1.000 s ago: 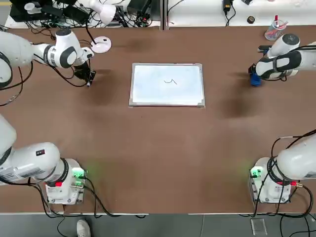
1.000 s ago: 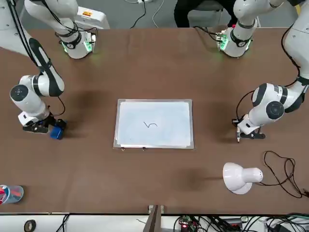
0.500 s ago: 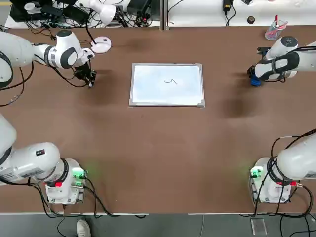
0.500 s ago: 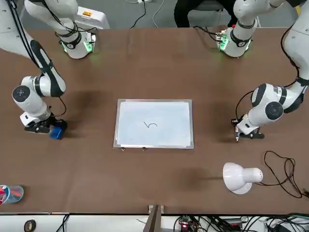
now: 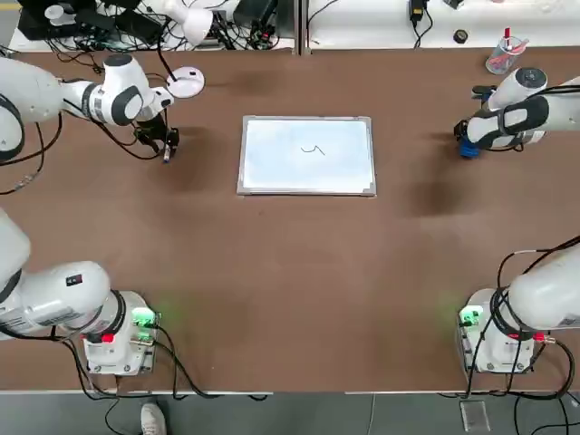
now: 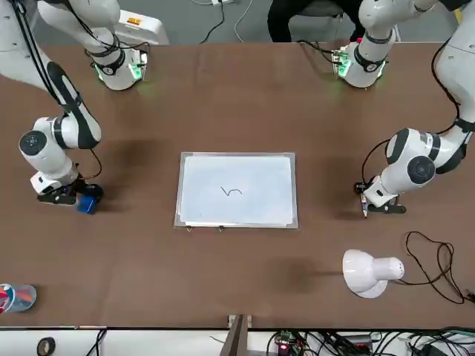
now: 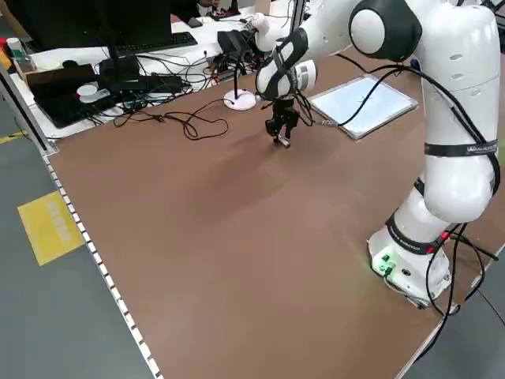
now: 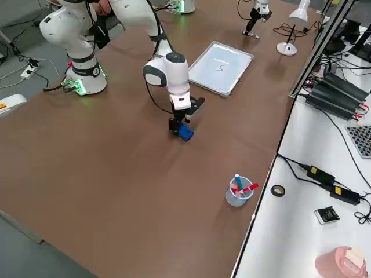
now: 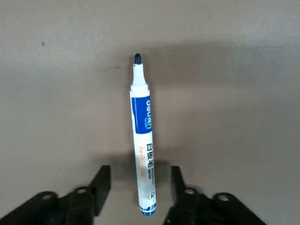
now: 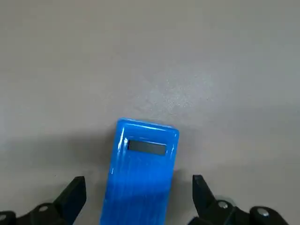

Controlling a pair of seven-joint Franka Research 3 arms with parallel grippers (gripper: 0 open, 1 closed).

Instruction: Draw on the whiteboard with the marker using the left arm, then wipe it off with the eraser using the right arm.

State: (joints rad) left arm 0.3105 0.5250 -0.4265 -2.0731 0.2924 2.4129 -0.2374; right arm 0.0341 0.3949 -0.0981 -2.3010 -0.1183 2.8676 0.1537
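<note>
Brown table (image 5: 290, 272), whiteboard (image 5: 306, 155) at centre bearing small squiggle. Left gripper (image 9: 138, 187) low over table left of whiteboard, fingers parted either side of marker (image 9: 142, 140), gaps visible, marker lying flat, uncapped. Right gripper (image 10: 136, 197) over blue eraser (image 10: 140, 173) right of whiteboard, fingers wide, clear of block.
</note>
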